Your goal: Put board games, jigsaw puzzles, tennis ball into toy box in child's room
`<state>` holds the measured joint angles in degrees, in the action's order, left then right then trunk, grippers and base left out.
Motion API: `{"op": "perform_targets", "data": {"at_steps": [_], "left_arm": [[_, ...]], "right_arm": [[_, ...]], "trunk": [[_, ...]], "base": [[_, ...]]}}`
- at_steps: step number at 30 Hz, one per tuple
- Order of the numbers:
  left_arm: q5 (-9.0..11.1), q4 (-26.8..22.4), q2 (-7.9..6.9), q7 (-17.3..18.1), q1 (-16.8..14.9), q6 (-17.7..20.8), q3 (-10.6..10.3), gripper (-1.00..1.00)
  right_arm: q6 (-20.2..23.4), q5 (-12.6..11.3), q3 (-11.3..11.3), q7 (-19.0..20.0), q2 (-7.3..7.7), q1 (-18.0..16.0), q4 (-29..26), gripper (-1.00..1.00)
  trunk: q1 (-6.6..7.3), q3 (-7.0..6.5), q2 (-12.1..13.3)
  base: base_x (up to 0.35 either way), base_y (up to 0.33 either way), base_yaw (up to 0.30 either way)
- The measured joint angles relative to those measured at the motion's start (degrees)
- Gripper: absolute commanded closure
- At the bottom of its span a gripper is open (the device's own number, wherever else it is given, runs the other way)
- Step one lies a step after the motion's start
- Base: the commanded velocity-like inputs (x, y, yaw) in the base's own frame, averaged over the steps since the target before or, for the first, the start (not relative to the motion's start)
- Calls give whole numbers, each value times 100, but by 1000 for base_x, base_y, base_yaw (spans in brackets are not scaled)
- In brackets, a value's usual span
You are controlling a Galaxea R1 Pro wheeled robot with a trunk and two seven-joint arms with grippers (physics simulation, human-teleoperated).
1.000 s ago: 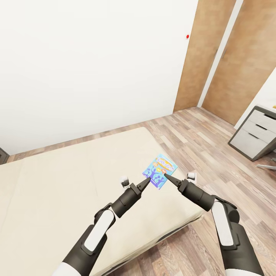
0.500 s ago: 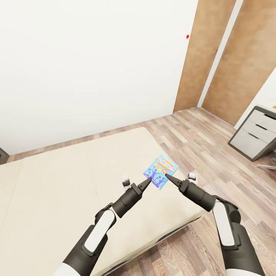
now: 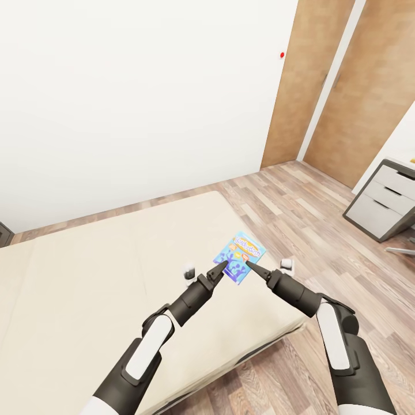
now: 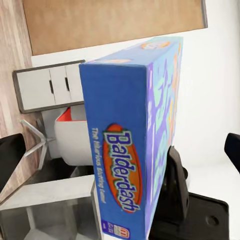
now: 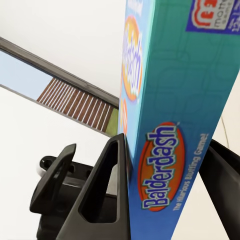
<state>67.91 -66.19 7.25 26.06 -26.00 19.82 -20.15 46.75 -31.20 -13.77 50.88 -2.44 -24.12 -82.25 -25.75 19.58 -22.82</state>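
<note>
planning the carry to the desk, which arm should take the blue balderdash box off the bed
Right, probably: the right pincer has both fingers against the board game, the left pincer stands wider open, and the table lies rightward.

The bed (image 3: 115, 276) and wood floor are viewed from above by the head camera, angled forward and down toward a white wall and the wooden doors (image 3: 346, 86). The blue board game (image 3: 241, 257) is framed at very close range by both wrist cameras, from opposite sides: its "Balderdash" edge (image 4: 125, 165) from the left wrist, another printed edge (image 5: 170, 150) from the right. That box is shared by all three views.
</note>
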Motion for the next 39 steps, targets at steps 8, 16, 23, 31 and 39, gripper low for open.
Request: {"op": "perform_targets", "data": {"at_steps": [8,16,23,31,39], "left_arm": [[8,-12,-15,-3,-5,25,7,-100],[35,-16,-63,47,-12,108,22,-100],[9,-15,-222,83,21,295,74,-100],[82,-19,-981,100,320,401,122,-100],[229,-20,-1521,69,461,394,162,-100]], "right_arm": [[29,-2,-14,-26,0,-9,0,100],[65,-19,-59,-55,32,-42,0,100],[79,-31,-94,-212,74,-67,-58,100],[80,-13,-559,-318,283,-101,-118,100],[96,-22,-1053,-338,691,-163,-138,100]], "trunk": [[0,0,0],[0,0,0],[0,0,0],[0,0,0],[0,0,0]], "base": [[0,0,0],[0,0,0],[0,0,0],[0,0,0],[0,0,0]]}}
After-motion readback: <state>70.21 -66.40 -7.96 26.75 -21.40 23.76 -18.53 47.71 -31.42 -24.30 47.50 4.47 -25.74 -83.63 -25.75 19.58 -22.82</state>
